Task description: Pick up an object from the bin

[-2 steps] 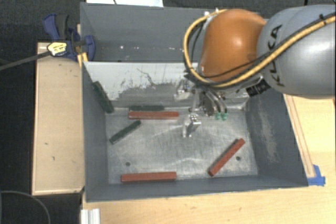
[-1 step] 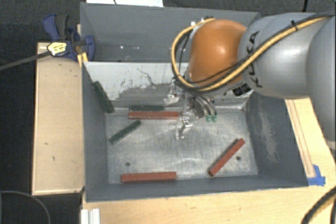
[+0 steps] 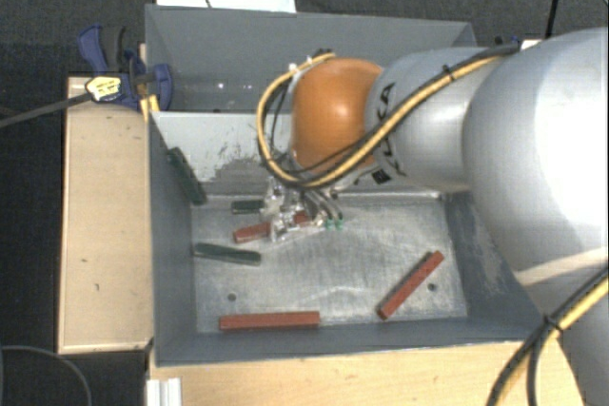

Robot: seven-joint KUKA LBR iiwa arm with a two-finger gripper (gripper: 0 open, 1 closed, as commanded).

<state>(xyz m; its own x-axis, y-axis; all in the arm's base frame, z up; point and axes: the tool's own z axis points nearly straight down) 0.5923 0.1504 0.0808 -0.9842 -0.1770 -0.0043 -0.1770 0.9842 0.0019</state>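
Gripper (image 3: 303, 220) is down low over the back-middle of the bin (image 3: 314, 48), right at the floor. Open or clamped: cannot tell, its tip is a clutter of bright metal parts under the wrist.

Wrist carries a smooth, rounded orange cover (image 3: 333, 114), with yellow and black cables (image 3: 267, 124) looped around its left side. The arm (image 3: 495, 138) behind it is a fat, glossy silver cylinder.

Nearest thing: a short red-brown bar (image 3: 251, 232), flat and rectangular, lying flat on the floor. Its right end runs in under the gripper. Contact or grasp can't be confirmed.

Just left of the gripper and behind that bar lies a small dark green piece (image 3: 245, 204).

Rest of the load, all thin straight sticks, spread apart:
- dark green strip (image 3: 227, 253), flat on the floor, front-left of the gripper
- second dark green strip (image 3: 185, 176), tilted up against the left wall
- long red-brown bar (image 3: 269, 321), flat along the front wall
- angled red-brown bar (image 3: 410, 285), front-right, well apart from the gripper

Bin is plain grey sheet metal; the floor is scuffed with pale scratch marks
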